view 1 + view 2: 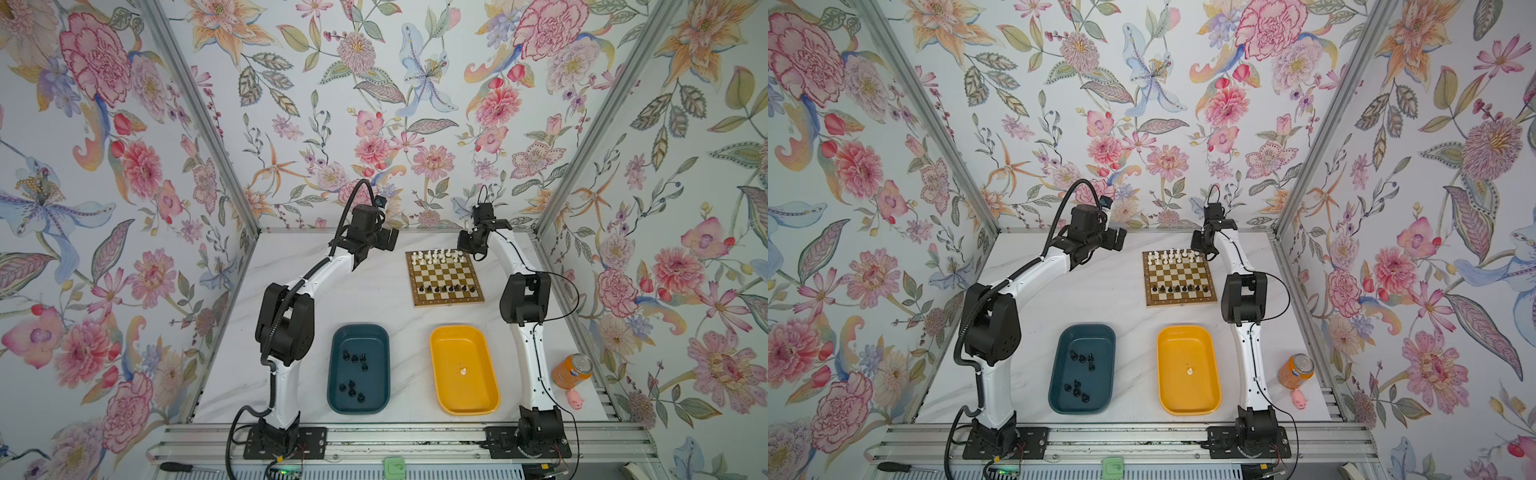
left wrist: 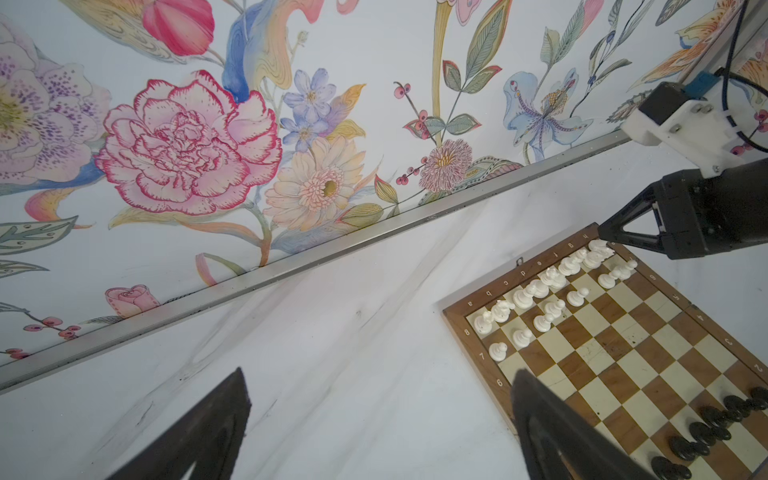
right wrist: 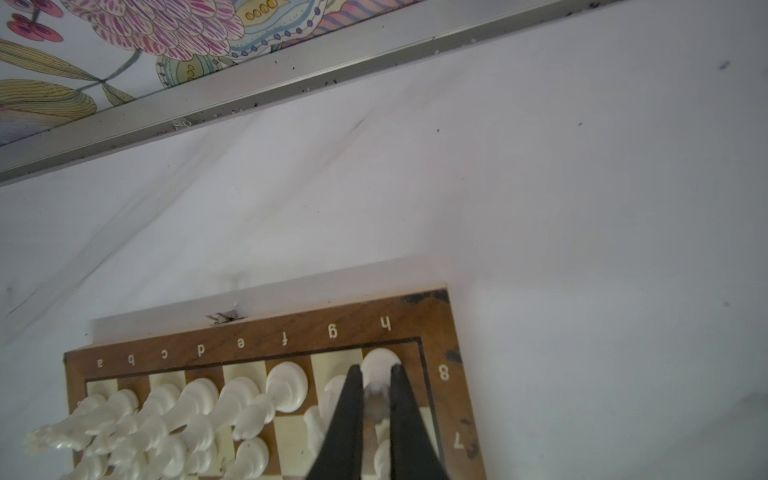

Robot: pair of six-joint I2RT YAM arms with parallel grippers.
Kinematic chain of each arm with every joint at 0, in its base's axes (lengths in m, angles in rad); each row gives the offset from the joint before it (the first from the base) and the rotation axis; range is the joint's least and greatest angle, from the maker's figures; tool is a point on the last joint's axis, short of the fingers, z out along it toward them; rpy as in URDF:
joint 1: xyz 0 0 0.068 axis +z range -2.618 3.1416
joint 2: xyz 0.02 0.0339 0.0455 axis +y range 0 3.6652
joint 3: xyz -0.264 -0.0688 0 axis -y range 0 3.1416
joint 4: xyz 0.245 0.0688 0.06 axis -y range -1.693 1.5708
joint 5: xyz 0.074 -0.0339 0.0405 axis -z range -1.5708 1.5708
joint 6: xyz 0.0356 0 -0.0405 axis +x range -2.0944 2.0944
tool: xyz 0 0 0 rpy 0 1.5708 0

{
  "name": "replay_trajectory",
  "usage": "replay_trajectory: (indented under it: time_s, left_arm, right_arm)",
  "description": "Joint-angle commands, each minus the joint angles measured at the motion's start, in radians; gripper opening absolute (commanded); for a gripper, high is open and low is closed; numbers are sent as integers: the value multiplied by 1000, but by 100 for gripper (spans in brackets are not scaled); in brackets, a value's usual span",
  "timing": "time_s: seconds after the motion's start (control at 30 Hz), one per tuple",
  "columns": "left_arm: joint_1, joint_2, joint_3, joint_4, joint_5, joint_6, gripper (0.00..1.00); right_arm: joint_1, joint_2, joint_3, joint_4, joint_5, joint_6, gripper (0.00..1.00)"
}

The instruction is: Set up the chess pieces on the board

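1. Table [image 1: 374, 299]: white marbled top; carries everything listed below.
2. Teal tray [image 1: 376, 343] and yellow tray [image 1: 453, 349]: side by side near the front edge, not touching, teal on the left.
3. Board [image 1: 443, 275]: lies flat on the far right part of the table, beyond the yellow tray and well apart from both trays.
4. Orange can [image 1: 571, 371]: at the right edge of the table, near the base of the right arm.
5. Left gripper [image 2: 378, 382]: jaws spread wide with nothing between them. It hangs over bare table just left of the board.
6. Right gripper [image 3: 376, 374]: jaws drawn narrow, pinching the corner piece [image 3: 380, 361], a white one at square h8, the board's far right corner.
7. Pink toy pig [image 1: 575, 400]: just beside the can, on its near side.
8. White pieces [image 1: 436, 255]: upright on the two far rows of the board.
9. Black pieces [image 1: 446, 287]: one row, second from the board's near edge.
10. Loose black pieces [image 1: 353, 358]: scattered in the teal tray.
11. Lone white piece [image 1: 462, 371]: mid-floor of the yellow tray.
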Motion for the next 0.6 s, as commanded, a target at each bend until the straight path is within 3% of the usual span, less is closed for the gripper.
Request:
replay_trajectory:
  time_s: [0.0,0.57]
  left_arm:
    - [12,6,2,7,9,8,99]
    - [13,-6,-20,23,10,6,99]
  right_arm:
    - [1,-10,-7,-24,41,-19,9]
    - [4,-30,-34,-30,56,-26,9]
